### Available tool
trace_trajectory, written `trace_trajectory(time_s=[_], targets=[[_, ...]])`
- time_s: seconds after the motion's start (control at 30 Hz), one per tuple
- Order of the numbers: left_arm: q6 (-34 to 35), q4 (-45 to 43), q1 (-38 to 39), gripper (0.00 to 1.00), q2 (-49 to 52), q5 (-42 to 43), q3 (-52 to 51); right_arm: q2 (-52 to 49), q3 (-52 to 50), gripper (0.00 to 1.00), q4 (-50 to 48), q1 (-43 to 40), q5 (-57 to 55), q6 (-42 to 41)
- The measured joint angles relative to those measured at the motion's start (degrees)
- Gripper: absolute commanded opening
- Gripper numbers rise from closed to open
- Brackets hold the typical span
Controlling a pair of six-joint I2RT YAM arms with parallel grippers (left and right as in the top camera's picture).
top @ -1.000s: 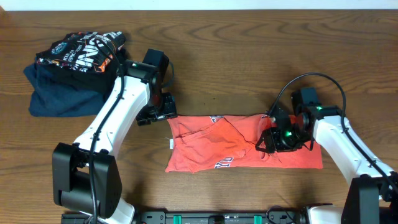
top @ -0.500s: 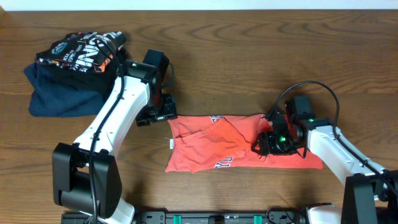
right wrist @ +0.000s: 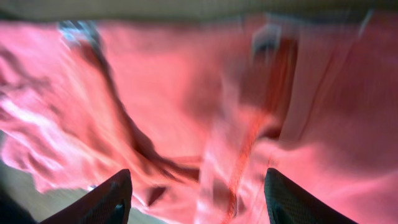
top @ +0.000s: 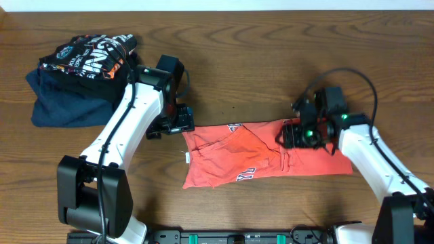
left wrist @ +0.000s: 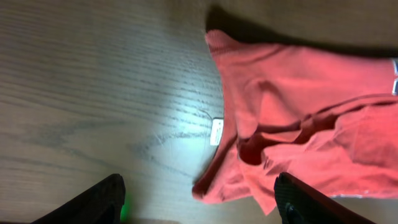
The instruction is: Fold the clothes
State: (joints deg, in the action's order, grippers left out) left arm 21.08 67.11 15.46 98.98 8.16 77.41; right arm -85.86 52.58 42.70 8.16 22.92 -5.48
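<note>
The coral-red T-shirt (top: pixel 258 154) lay flat on the table (top: pixel 271 54), low and right of centre. Its long axis ran from 9 to 3 o'clock, with the 3 o'clock end tipped slightly upward. A white label (top: pixel 186 157) marked its 9 o'clock edge.

The left gripper (top: pixel 178 122) hovered at the shirt's 10 o'clock corner, fingers spread wide with nothing between them. The right gripper (top: pixel 298 132) sat over the 2 o'clock part, its fingers also parted, pinching no cloth.

Only scraps of lettering (top: pixel 244 177) showed at the folds, unreadable. The right wrist view was blurred, and that gripper hid the cloth beneath it.
</note>
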Motion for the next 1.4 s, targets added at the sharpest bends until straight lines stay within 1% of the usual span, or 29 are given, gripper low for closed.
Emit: trace_trajectory(time_s=[0.1, 0.2, 0.3, 0.47, 0.57, 0.7, 0.87, 1.17, 1.4], targets=[[-0.59, 0.17, 0.00, 0.81, 0.00, 2.10, 0.00, 0.07, 4.85, 0.66, 5.66, 0.00, -1.77, 1.44], [-1.11, -0.39, 0.00, 0.81, 0.00, 4.20, -0.26, 0.07, 8.41, 0.67, 11.30, -0.07, -6.73, 1.79], [-2.93, -2.23, 0.00, 0.81, 0.00, 5.81, -1.81, 0.07, 9.84, 0.67, 13.92, -0.70, -11.30, 1.33], [-6.54, -6.27, 0.00, 0.82, 0.00, 8.79, -7.63, 0.04, 10.08, 0.67, 15.10, -2.38, -14.97, 0.46], [-7.67, -10.69, 0.00, 0.82, 0.00, 10.19, -12.07, 0.04, 10.08, 0.67, 15.54, -2.93, -15.72, 0.17], [-10.86, -18.25, 0.00, 0.82, 0.00, 16.26, -18.34, 0.04, 10.10, 0.67, 16.09, -3.37, -16.39, -0.07], [-12.66, -22.73, 0.00, 0.82, 0.00, 21.16, -23.39, 0.04, 10.10, 0.67, 16.22, -3.39, -16.55, -0.31], [-12.68, -24.55, 0.00, 0.82, 0.00, 23.39, -24.68, 0.04, 10.10, 0.67, 16.24, -3.39, -16.57, -0.44], [-10.19, -26.60, 0.00, 0.82, 0.17, 24.46, -24.68, 0.04, 10.10, 0.67, 16.39, -3.39, -16.57, -0.44]])
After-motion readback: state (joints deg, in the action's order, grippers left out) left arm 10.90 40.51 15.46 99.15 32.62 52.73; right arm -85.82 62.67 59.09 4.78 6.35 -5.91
